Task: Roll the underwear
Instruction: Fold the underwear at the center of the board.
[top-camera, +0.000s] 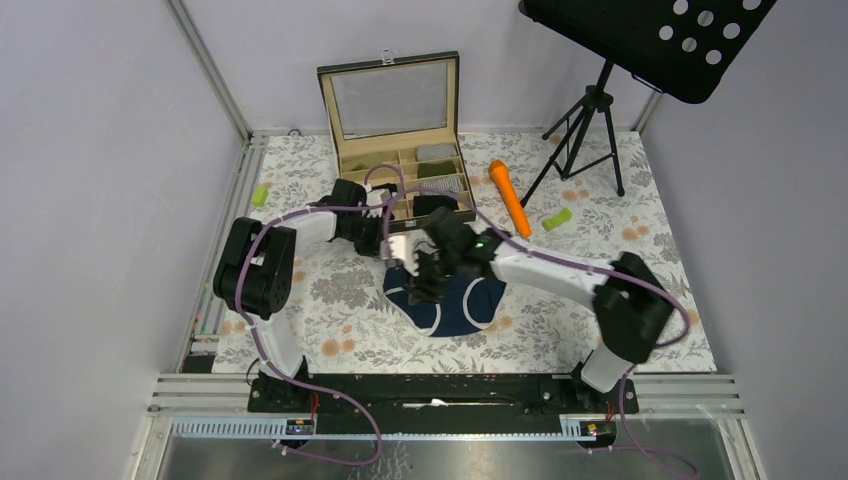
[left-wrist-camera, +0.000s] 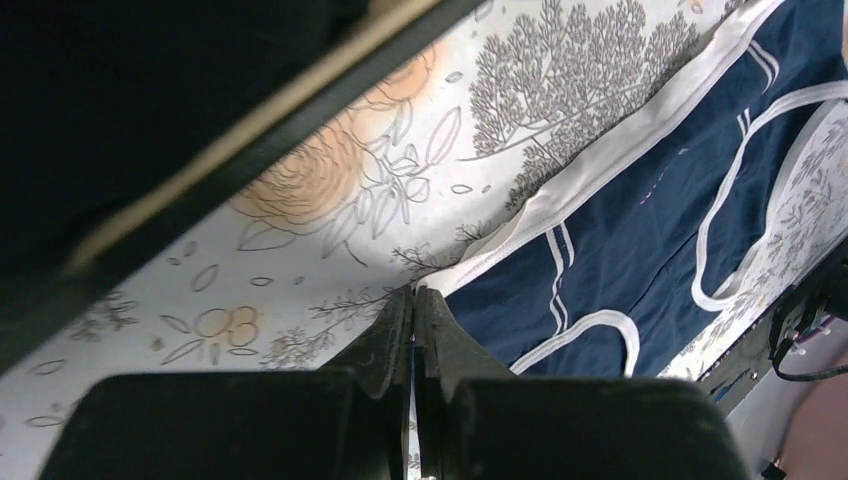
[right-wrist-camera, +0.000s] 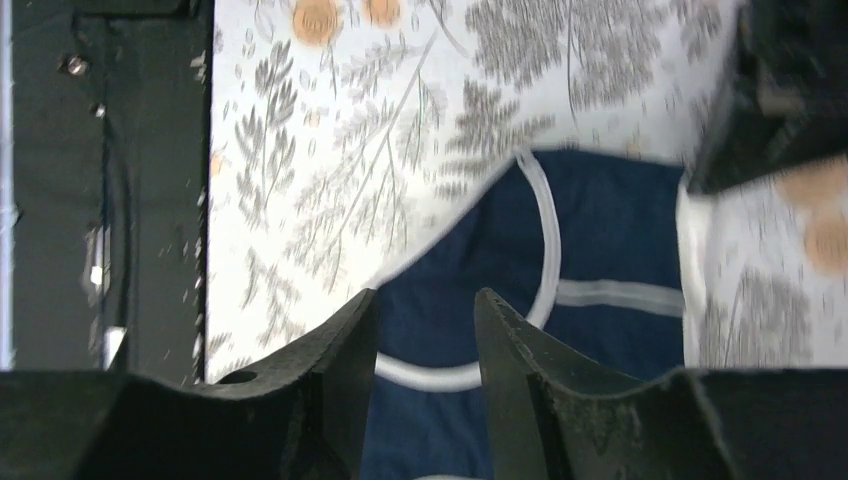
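The navy blue underwear (top-camera: 455, 310) with white trim lies spread on the floral table mat, in front of the two arms' heads. My left gripper (top-camera: 388, 248) is at its far left corner. In the left wrist view the gripper (left-wrist-camera: 413, 292) is shut, its tips pinched on the white waistband edge of the underwear (left-wrist-camera: 640, 220). My right gripper (top-camera: 425, 285) is raised over the left part of the garment. In the right wrist view it (right-wrist-camera: 425, 300) is open, with navy fabric (right-wrist-camera: 610, 230) showing between the fingers. I cannot make out the black and olive-tan briefs for certain.
An open wooden box (top-camera: 400, 130) with compartments holding rolled fabric stands just behind the grippers. An orange carrot-shaped stick (top-camera: 510, 197) and a light-green cylinder (top-camera: 557, 218) lie at the back right. Another green cylinder (top-camera: 260, 195) lies at the left. A music stand (top-camera: 590, 110) stands at the back right.
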